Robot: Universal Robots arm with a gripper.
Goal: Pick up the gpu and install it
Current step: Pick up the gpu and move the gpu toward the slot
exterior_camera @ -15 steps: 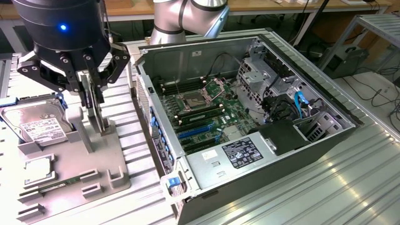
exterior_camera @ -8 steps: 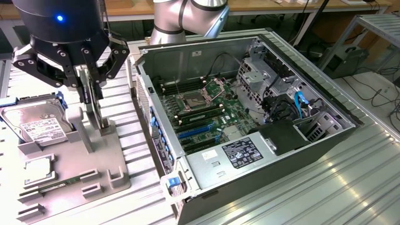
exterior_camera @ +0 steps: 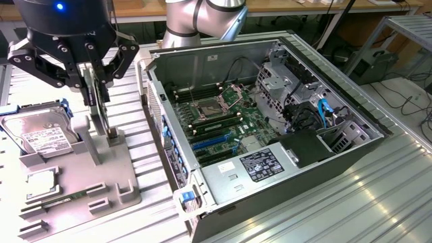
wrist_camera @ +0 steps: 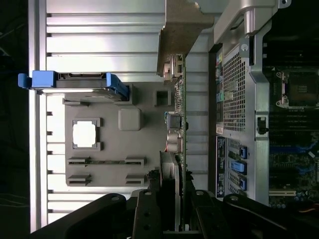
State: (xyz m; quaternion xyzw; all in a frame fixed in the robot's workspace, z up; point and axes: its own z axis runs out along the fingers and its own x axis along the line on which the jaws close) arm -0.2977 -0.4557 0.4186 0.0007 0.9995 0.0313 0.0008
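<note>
1. gpu (exterior_camera: 98,104) stands upright and edge-on over the grey parts tray (exterior_camera: 128,177), on the exterior view's left, with its silver bracket end (wrist_camera: 182,30) pointing away from the arm. Its lower corner sits right at a slotted post on the tray; I can't tell if it's seated or just clear.
2. gripper (exterior_camera: 94,76) is clamped on the card, one black finger (wrist_camera: 144,214) on each flat side, pinching it at the fan end.
3. Writing: the hard drive (exterior_camera: 40,134) in its blue caddy has a white label, and the power supply sticker (exterior_camera: 260,164) is black with white print, but neither one is readable. A blue light (exterior_camera: 59,6) glows on the wrist housing.
4. Also on the tray: a square processor chip (exterior_camera: 40,179) lying flat and a narrow memory stick (exterior_camera: 68,197) standing on its long edge between its holders, well apart from the card.
5. Room to move: the pc case (exterior_camera: 351,147) lies on its side with the open side up, just beside the tray, with only a thin strip of ribbed metal table (exterior_camera: 337,202) between them. The motherboard (exterior_camera: 223,116) is exposed, and its blue slots (exterior_camera: 206,144) are near the case wall closest to the tray. Cables crowd the far drive-bay end.
</note>
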